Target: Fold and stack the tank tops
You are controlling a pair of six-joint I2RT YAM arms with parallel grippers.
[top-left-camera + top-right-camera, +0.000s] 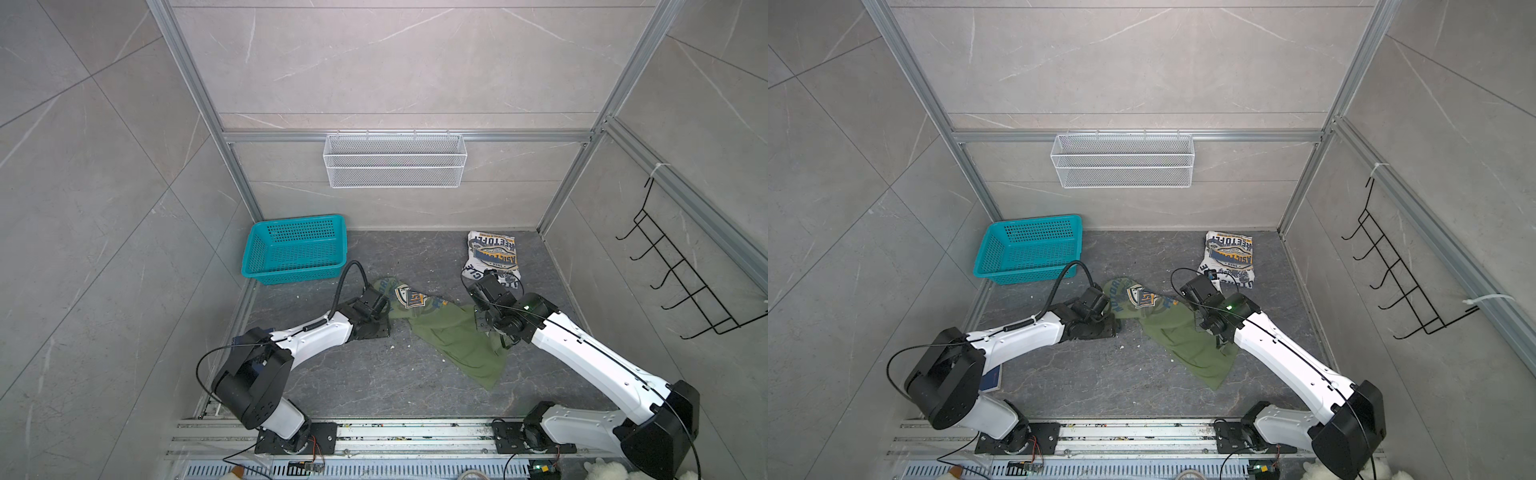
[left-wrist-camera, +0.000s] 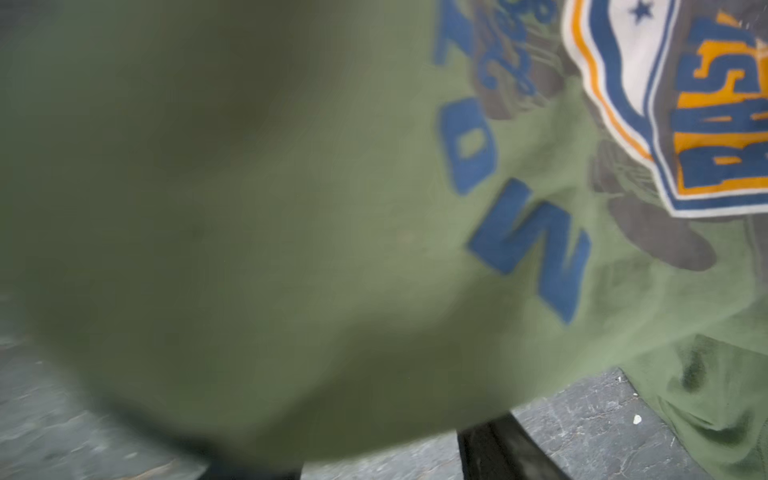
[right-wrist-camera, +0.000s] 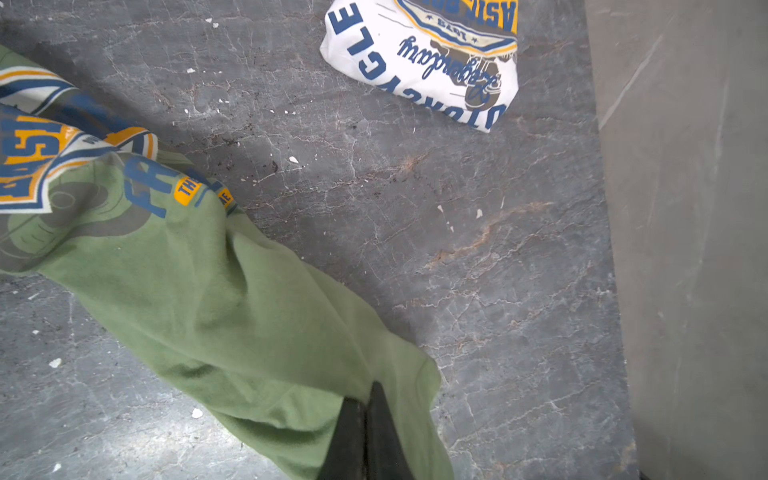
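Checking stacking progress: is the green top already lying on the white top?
No, the green top lies crumpled apart from the folded white top, with bare floor between them.

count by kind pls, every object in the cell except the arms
Tank tops: 2, white tank top, olive green tank top
Baskets: 2, teal basket, white wire basket
Hook rack: 1
Book: 1
Total: 6
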